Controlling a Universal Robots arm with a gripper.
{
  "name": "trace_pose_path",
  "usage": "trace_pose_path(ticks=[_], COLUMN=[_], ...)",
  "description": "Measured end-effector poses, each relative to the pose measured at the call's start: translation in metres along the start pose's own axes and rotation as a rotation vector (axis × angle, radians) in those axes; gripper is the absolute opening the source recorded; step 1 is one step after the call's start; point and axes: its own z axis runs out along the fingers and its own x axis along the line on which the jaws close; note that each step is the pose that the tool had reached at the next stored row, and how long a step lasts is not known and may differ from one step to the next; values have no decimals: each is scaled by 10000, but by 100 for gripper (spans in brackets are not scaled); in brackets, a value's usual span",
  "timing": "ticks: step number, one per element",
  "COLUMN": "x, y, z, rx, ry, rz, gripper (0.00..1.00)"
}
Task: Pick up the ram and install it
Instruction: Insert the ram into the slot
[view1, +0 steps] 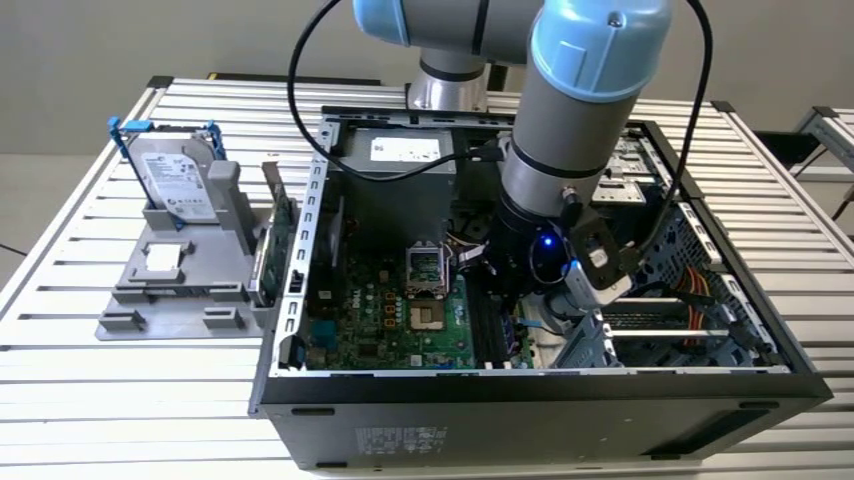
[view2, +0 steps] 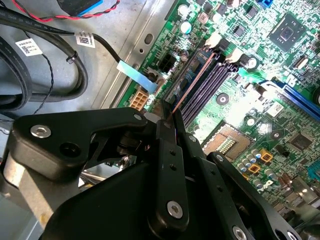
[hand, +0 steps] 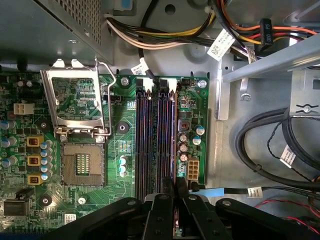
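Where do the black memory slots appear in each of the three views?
Exterior view: memory slots at the motherboard's edge, under the wrist.
Second wrist view: just beyond the gripper.
First wrist view: likewise, beyond the gripper.
Shared landmark: the CPU socket beside them.

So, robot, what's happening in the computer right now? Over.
Gripper down inside the computer case, jaws shut on the ram. Ram edge-on at the memory slots. Nothing blocking the slots.

Green motherboard (hand: 75, 150), black claw (hand: 175, 195)
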Motion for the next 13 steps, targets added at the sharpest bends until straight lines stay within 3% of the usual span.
trace_pose_path(ticks=[13], x=[4], y=[4], z=[-3], rx=[15], ry=[2], rz=[-1], gripper=[0])
